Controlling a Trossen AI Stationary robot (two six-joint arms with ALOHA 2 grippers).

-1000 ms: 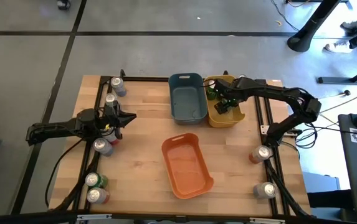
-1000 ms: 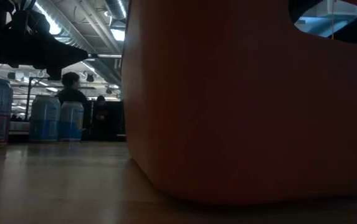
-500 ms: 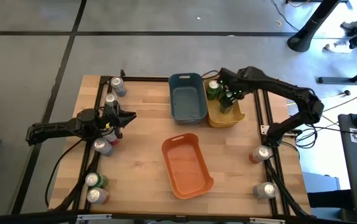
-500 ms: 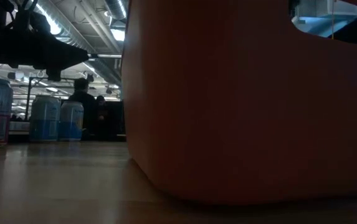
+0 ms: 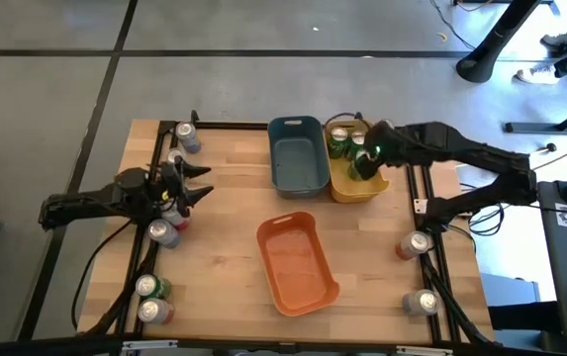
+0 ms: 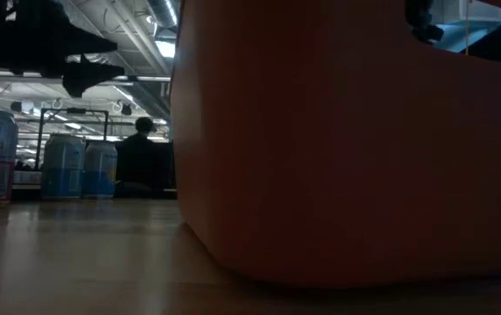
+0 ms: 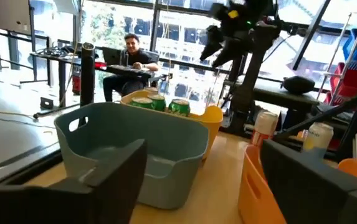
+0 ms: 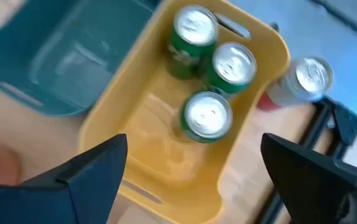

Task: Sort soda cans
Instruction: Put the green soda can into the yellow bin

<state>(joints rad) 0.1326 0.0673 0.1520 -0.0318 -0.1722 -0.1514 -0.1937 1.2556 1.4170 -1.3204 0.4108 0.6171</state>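
Note:
Three green soda cans (image 8: 206,115) stand upright in the yellow bin (image 5: 360,186). My right gripper (image 8: 197,180) hovers open above them, touching nothing (image 5: 367,158). My left gripper (image 5: 202,183) is open and empty at the table's left, pointing toward the blue-grey bin (image 7: 134,149). More cans stand on the wood near it (image 5: 186,136), (image 5: 162,232) and at the near left (image 5: 149,297). Two further cans stand at the right (image 5: 417,244), (image 5: 425,302).
An orange bin (image 5: 298,262) lies in the table's middle and fills the low view (image 6: 346,140). A red can (image 8: 303,81) stands just outside the yellow bin. Black rails run along the table's left and right sides. People sit beyond the table (image 7: 131,53).
My left gripper has opened and drawn back a little toward the table's left edge. My right gripper, open throughout, has risen out of the yellow bin, uncovering more of the green cans standing in the bin.

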